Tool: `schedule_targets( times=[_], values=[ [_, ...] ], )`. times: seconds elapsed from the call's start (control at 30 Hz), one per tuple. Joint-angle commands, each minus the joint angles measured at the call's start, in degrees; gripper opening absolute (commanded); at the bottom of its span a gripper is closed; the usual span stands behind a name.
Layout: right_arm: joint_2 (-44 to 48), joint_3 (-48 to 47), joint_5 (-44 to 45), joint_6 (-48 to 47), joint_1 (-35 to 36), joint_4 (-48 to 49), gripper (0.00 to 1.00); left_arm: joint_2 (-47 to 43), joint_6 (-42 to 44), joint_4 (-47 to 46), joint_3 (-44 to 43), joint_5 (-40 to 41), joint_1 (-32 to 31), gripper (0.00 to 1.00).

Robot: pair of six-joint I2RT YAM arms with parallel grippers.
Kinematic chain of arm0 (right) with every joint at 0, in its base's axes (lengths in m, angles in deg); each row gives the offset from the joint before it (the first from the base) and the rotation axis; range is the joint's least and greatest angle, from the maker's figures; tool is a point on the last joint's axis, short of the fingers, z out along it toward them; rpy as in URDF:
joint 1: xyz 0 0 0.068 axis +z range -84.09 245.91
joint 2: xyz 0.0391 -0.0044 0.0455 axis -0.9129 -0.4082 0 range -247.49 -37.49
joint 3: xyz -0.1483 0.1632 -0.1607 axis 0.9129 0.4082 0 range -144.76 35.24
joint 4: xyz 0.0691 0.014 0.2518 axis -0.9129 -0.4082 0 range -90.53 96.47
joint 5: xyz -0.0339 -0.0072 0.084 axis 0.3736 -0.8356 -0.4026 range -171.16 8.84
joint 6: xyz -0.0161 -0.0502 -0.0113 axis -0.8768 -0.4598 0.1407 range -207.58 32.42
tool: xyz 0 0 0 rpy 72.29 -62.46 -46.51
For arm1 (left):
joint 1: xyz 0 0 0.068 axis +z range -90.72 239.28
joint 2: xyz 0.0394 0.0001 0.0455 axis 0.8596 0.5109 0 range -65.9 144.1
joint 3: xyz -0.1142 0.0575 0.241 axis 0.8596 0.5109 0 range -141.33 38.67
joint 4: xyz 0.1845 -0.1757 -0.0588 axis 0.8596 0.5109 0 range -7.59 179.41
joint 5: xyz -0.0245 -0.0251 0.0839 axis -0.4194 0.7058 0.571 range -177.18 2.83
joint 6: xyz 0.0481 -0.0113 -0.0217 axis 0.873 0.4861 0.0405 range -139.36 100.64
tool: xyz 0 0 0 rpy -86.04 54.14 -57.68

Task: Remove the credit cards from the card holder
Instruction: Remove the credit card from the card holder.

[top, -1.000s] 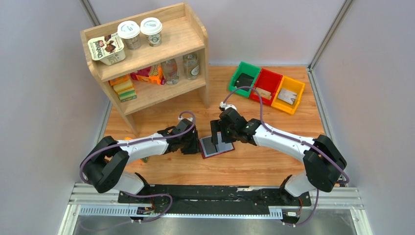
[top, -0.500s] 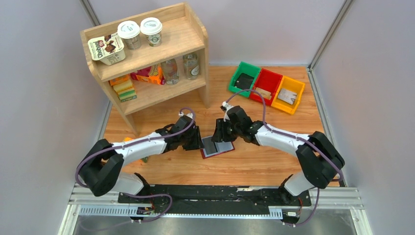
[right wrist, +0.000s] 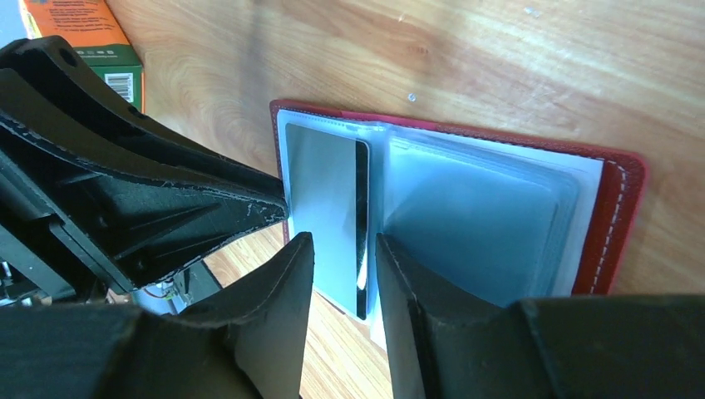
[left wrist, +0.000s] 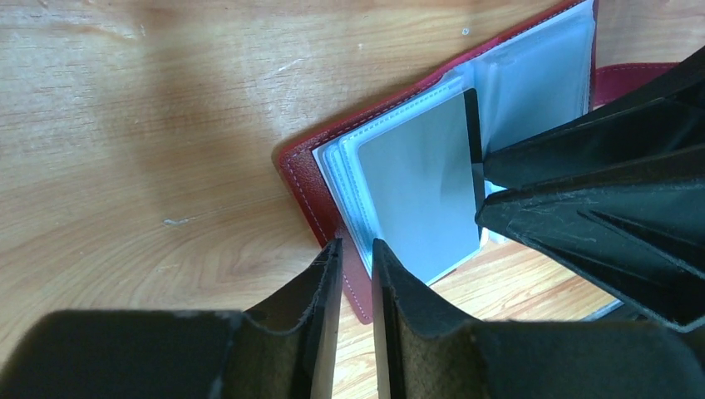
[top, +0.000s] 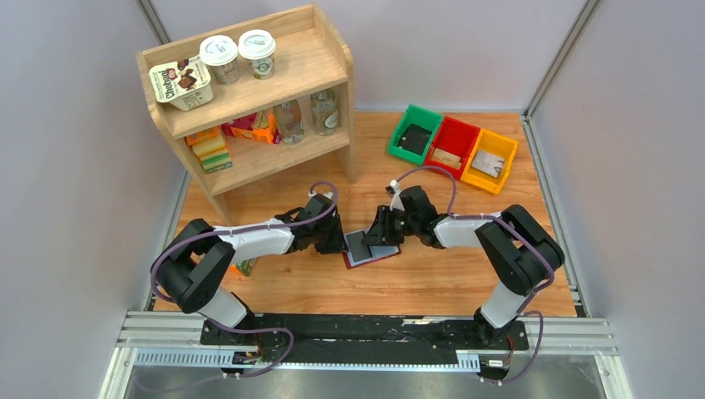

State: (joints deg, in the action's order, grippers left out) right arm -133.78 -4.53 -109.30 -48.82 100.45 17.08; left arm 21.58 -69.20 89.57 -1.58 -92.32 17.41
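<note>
The maroon card holder (top: 384, 256) lies open on the wooden table between both arms, grey clear sleeves up (left wrist: 303, 187) (right wrist: 619, 208). A greyish credit card (left wrist: 416, 191) (right wrist: 320, 199) with a black stripe along one edge lies on its left half, its near end within the maroon border. My left gripper (top: 339, 239) (left wrist: 356, 245) stands at the holder's left edge, jaws a narrow slot apart, the maroon border showing through the slot. My right gripper (top: 384, 235) (right wrist: 342, 241) stands over the card, jaws partly apart astride the black stripe. Neither clamps anything that I can see.
A wooden shelf (top: 249, 100) with cups, bottles and boxes stands at the back left. Green (top: 413, 133), red (top: 453, 145) and yellow (top: 490, 160) bins sit at the back right. An orange-and-green carton (right wrist: 91, 33) lies by the left arm.
The right jaws have narrowed from wide open and come down over the card. The left gripper has slid right to the holder's edge and closed a little. The holder has stayed put.
</note>
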Motion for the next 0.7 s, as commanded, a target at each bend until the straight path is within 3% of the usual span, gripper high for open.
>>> schedule_targets(
  times=[0.0,0.37,0.67],
  values=[
    [-3.0,1.8,-5.2,2.1,-1.1,8.2,0.39,2.3,-1.4,-0.7,0.6,-0.8,-0.1,0.26],
    [-3.0,3.9,-12.2,5.7,-1.7,18.9,0.26,3.6,-1.5,0.8,0.9,0.0,-0.1,0.13],
    [-4.1,5.8,-15.7,7.8,-3.2,25.6,0.07,4.7,-0.5,2.5,0.1,0.7,-0.1,0.0]
  ],
)
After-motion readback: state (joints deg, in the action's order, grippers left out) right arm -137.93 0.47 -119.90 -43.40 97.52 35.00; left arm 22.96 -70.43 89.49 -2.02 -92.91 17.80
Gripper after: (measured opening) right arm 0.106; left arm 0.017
